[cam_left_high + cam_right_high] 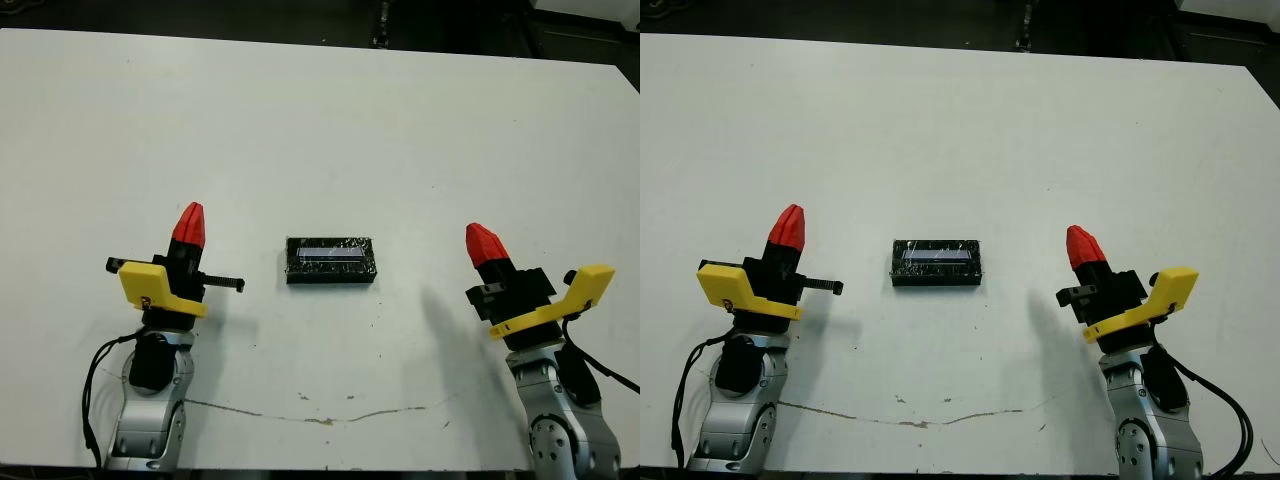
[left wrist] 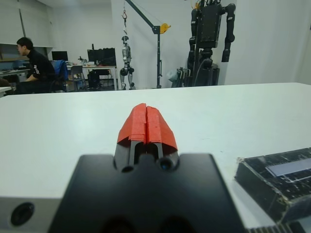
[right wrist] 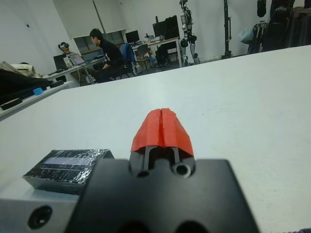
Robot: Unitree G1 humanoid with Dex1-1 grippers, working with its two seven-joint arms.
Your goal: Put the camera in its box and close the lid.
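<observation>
Covering the box (image 1: 331,272), lid (image 1: 331,254), camera unseen

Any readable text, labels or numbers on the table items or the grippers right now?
None can be read.
The lid has a pale bluish strip on top, but it shows no legible print in any view.
The left gripper and right gripper carry no visible markings.
The table bears no writing.
</observation>
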